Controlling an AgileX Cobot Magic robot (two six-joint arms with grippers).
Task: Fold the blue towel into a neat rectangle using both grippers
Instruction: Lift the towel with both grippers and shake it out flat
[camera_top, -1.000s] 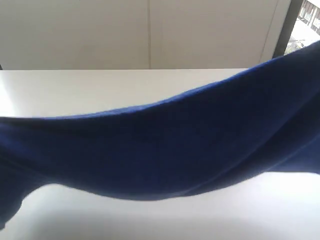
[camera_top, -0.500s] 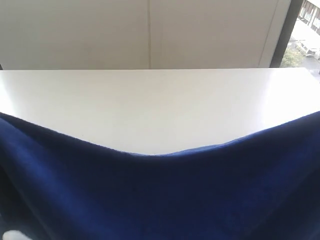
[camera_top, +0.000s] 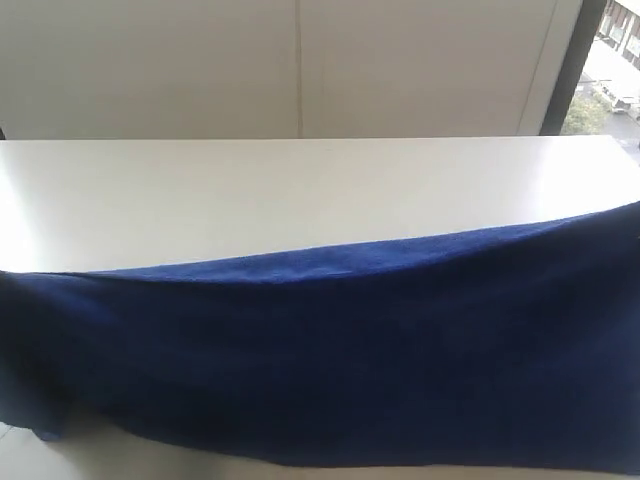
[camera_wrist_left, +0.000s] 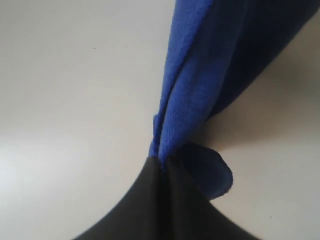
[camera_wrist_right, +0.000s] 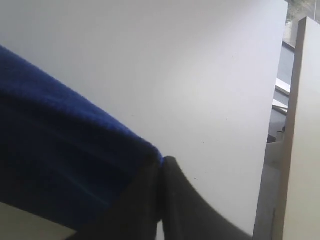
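The blue towel (camera_top: 330, 350) hangs stretched across the lower half of the exterior view, above the white table (camera_top: 300, 190); its top edge runs nearly level from left to right. Neither arm shows in that view. In the left wrist view my left gripper (camera_wrist_left: 161, 161) is shut on one corner of the blue towel (camera_wrist_left: 192, 85), and a small flap of cloth pokes out beside the jaws. In the right wrist view my right gripper (camera_wrist_right: 161, 162) is shut on the towel's (camera_wrist_right: 60, 150) other end, with cloth bunched at its tips.
The white table (camera_wrist_right: 175, 75) ends at an edge on the right. A pale wall (camera_top: 300, 60) stands behind it, with a dark window frame (camera_top: 565, 70) at the far right.
The towel's top edge dropped from high in the view into a deep sag, then pulled up into a nearly straight taut line. Its bottom hem now shows above the near table.
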